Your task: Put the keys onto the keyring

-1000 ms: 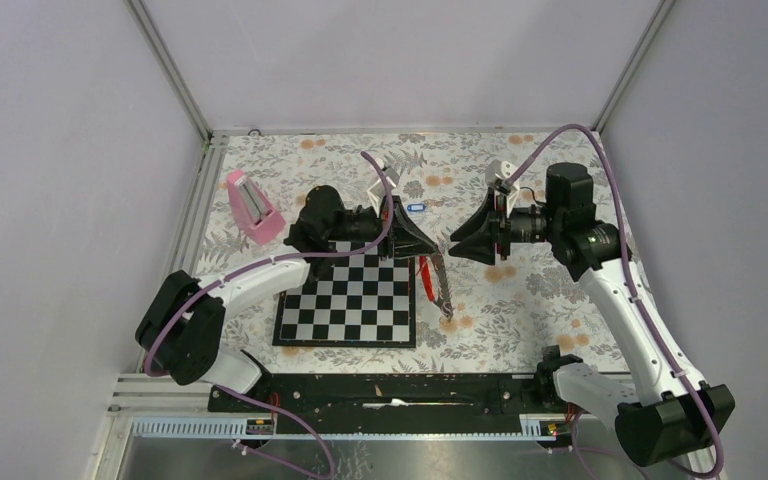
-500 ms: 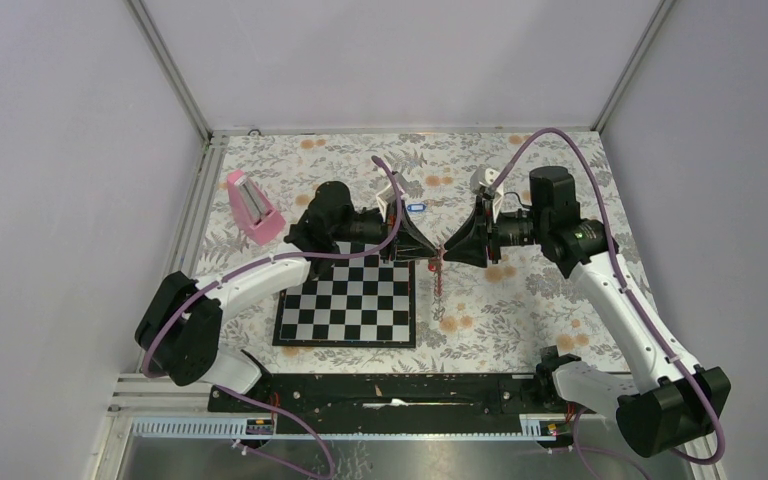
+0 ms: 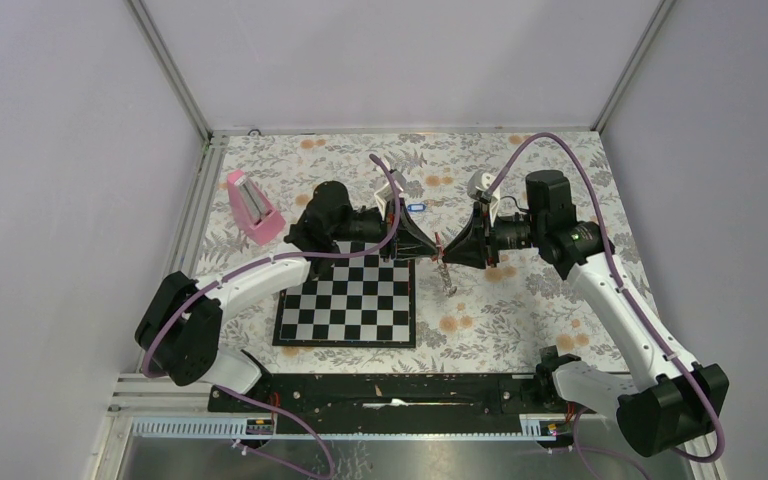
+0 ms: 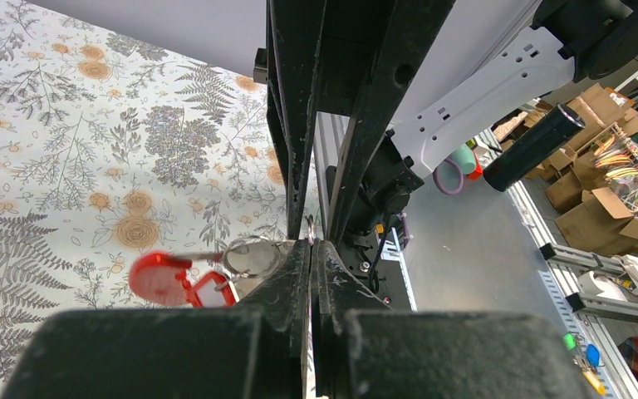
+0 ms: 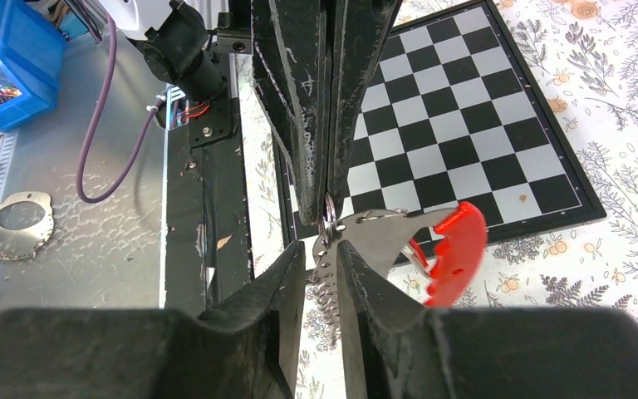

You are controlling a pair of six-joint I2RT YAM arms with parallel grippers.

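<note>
My left gripper [image 3: 430, 250] is shut on the thin ring [image 4: 310, 231] of the keyring, holding it above the table. From the ring hang a red fob [image 4: 159, 277] and a red-framed white key tag [image 4: 213, 291]. My right gripper [image 3: 447, 251] meets it tip to tip. Its jaws stand slightly apart around a thin toothed metal piece [image 5: 326, 278], seemingly a key's blade, which touches one finger [image 5: 357, 274]. The red fob [image 5: 455, 253] hangs just beyond. The blue-tagged key [image 3: 416, 208] lies on the cloth behind the grippers.
A chessboard [image 3: 350, 300] lies under and in front of the left gripper. A pink wedge block [image 3: 253, 208] stands at the far left. White walls enclose the flowered table on three sides.
My right gripper has come down a little at the left gripper's tips, and its jaws have narrowed. The hanging keyring bunch has swung.
</note>
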